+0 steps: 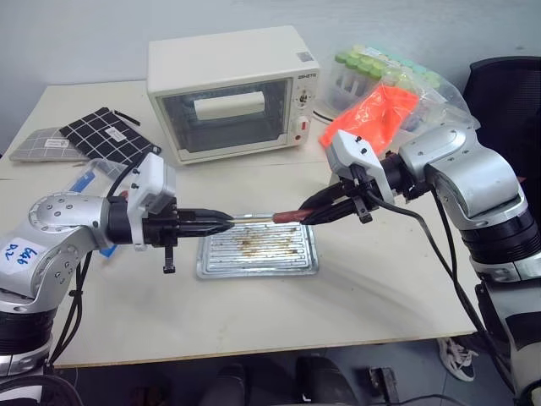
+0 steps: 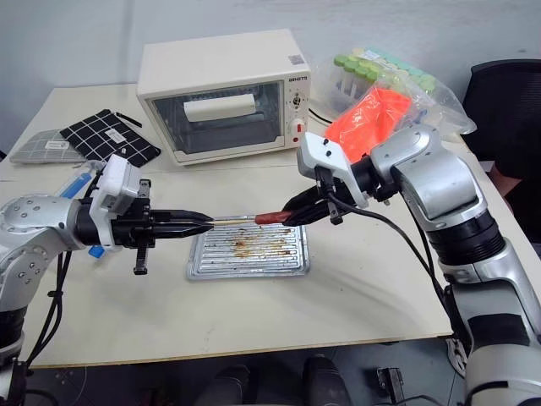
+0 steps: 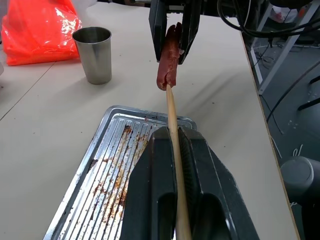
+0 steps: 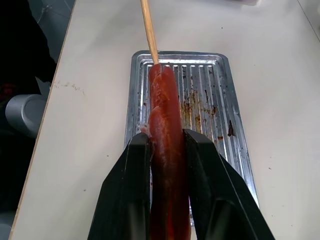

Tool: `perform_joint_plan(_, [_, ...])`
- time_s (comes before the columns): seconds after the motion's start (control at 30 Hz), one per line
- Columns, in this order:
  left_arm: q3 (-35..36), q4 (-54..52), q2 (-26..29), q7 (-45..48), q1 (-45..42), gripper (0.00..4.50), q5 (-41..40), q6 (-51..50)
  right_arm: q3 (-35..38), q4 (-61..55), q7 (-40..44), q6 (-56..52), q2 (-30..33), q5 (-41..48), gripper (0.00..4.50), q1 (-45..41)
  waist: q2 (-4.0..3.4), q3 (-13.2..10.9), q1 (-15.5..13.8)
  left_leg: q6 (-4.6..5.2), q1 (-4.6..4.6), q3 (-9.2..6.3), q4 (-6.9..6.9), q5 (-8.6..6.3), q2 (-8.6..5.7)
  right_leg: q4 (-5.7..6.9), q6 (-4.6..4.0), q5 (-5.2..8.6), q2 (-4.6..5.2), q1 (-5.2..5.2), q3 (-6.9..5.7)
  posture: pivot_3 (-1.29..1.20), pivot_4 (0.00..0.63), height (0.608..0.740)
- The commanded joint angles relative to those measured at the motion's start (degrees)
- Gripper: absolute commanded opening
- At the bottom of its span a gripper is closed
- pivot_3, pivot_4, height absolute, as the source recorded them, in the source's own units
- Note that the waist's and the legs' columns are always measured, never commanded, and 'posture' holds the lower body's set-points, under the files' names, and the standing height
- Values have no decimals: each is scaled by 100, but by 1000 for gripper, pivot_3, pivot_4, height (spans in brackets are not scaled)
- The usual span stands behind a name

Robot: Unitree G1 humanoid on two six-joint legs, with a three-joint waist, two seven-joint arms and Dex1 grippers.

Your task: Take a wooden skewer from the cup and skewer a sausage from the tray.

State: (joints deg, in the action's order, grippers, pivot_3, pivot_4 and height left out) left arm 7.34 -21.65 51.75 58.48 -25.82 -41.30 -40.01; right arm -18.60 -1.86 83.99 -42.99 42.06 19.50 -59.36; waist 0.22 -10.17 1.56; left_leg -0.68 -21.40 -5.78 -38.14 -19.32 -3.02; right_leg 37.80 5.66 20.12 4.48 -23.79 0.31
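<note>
Skewering underway: left tool [image 1: 221, 222] clamped on the wooden skewer [image 1: 252, 218], tip just entering the sausage [image 1: 287, 215] held by right tool [image 1: 311, 211] above the empty tray [image 1: 258, 252]; cup [image 3: 93, 54] done with, push-through remains.

Silver-grey rounded arm casings are paired with white, boxy wrist modules and black joints. Black cables are looped along both forearms. A blue handwritten label is stuck on the left arm. Each gripper [image 1: 221, 223] [image 1: 317, 211] is fitted with two long black fingers.
</note>
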Motion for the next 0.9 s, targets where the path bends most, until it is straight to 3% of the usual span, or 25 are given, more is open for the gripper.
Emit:
perform_joint_plan(0.03, [-24,-32,-53,30,-189,0,11,93,150,-247,-3,-82,33,152,970,-82,0,0,0,0,0,0,0,0,0,0,0,0,0,0,0,0,150,740])
perform_joint_plan(0.9, [-734,266,-920,-36,-795,0,372,259,372,-463,-372,-813,-118,804,970,-464,0,0,-1,0,0,0,-6,0,0,5,0,0,0,0,-1,0,150,740])
